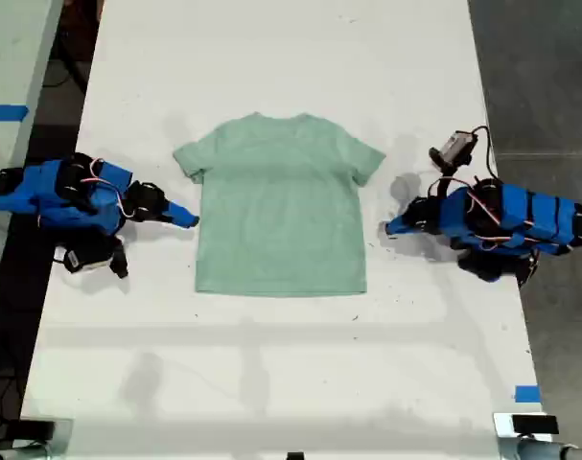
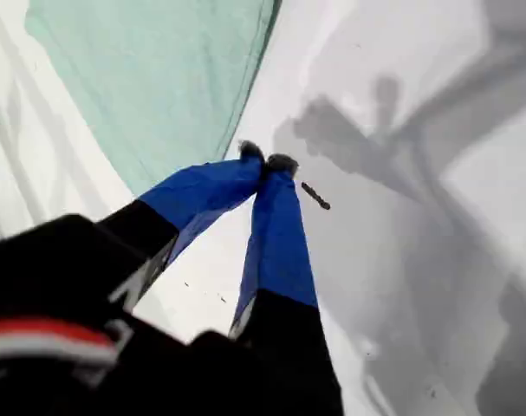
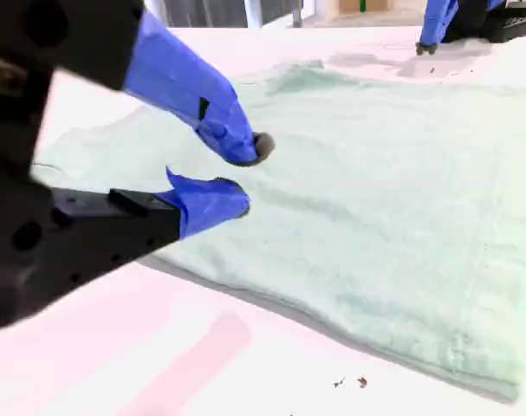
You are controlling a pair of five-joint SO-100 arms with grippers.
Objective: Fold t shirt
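T shirt: the t shirt [image 1: 281, 216] lies flat and spread out mid-table, neck toward the exterior view's top, hem toward its bottom, both sleeves out.
Table: white table [image 1: 271, 364], bare around the cloth.
Second gripper: my second gripper [image 1: 187, 218] is at the shirt's side edge on the exterior view's left, just below the sleeve.
Only in its wrist view: my second gripper [image 3: 248, 176] has its jaws apart with nothing between them, and the tips hang over the near edge of the shirt [image 3: 375, 217]. The first arm [image 3: 440, 22] shows across the cloth.
First gripper: my first gripper [image 1: 394, 227] is just beside the shirt's other side edge, on the exterior view's right, not touching the cloth.
Only in its wrist view: my first gripper [image 2: 267, 162] has its tips pressed together on nothing, with a strip of table between them and the shirt [image 2: 159, 78]. A dark speck [image 2: 315, 196] lies near the tips.
Around: a small grey module [image 1: 453, 149] with a cable sits behind the first arm. A blue tape mark [image 1: 526, 394] is near the table's corner at the exterior view's lower right.
In the way: nothing lies on the shirt.
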